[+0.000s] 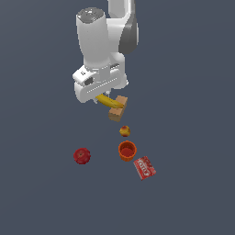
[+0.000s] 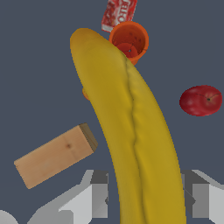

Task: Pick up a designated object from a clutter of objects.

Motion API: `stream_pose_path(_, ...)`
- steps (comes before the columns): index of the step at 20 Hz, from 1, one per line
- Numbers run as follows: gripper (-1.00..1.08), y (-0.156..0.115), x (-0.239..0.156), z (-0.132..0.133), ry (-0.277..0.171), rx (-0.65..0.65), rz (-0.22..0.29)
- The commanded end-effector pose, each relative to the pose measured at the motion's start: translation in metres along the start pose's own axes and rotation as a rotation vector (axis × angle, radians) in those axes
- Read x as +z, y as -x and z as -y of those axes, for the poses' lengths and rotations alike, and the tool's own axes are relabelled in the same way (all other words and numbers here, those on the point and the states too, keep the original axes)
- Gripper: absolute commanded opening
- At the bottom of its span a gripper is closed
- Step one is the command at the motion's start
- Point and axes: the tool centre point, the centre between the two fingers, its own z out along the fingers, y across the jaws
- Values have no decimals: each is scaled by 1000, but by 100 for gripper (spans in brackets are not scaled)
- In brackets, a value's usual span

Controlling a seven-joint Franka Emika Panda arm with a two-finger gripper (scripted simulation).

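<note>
You've got the banana (image 2: pixel 135 131) clamped between the fingers (image 2: pixel 146 199): in the wrist view a grey pad shows on either side of it, and it runs straight out from the camera.

In the exterior view the banana (image 1: pixel 109 101) pokes out under the white hand (image 1: pixel 98 82), pointing toward that view's right. Its far end overlaps the box (image 1: pixel 118 109) there; you can't tell from that angle whether they touch. The wrist view shows the box (image 2: pixel 54 155) lying off to one side of the banana with grey tabletop (image 2: pixel 39 78) between them, so it reads as clear of the box.

Rest of the clutter sits on the tabletop (image 1: pixel 193 114), nearer the exterior camera than the hand:
- small fruit (image 1: pixel 124 131), just past the box
- cup (image 1: pixel 127 150), upright, open side up, just past the fruit
- packet (image 1: pixel 144 167), flat, just beside the cup on the exterior view's right
- apple (image 1: pixel 81 156), off to the exterior view's left, apart from the others

Wrist view: cup (image 2: pixel 130 41) and packet (image 2: pixel 118 14) are beyond the banana tip, apple (image 2: pixel 201 100) is off to the side. The small fruit is nearly all hidden behind the banana.
</note>
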Motion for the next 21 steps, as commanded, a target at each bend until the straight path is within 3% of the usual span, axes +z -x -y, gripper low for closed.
stream_pose_path(1, -100, -4, -23, 9, 1, 0, 0)
stream_pose_path(11, -100, -18, -90, 35, -1, -1, -1)
stream_pose_path(21, -100, -24, -111, 42, -2, -1, -2)
